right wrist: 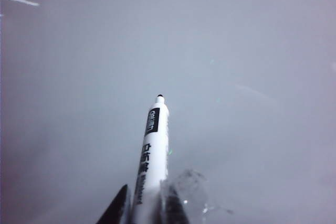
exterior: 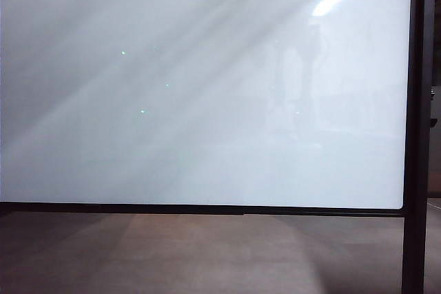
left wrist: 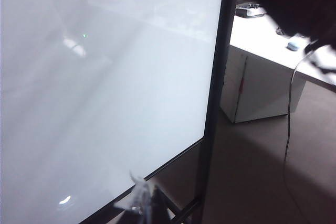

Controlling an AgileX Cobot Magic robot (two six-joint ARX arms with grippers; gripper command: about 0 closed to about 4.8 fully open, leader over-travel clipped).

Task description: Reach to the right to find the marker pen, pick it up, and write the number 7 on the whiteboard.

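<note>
The whiteboard fills most of the exterior view, glossy white with a thin black frame and a black post on the right. Neither gripper shows in that view. My right gripper is shut on the marker pen, a white barrel with a black label. Its small dark tip points at the whiteboard; whether it touches, I cannot tell. My left gripper shows only as a blurred fingertip near the lower corner of the whiteboard. No number 7 shows on the board.
Brown floor lies below the board's bottom frame. To the right of the board's post, the left wrist view shows a white desk with small items on top. A thin cable hangs beside it.
</note>
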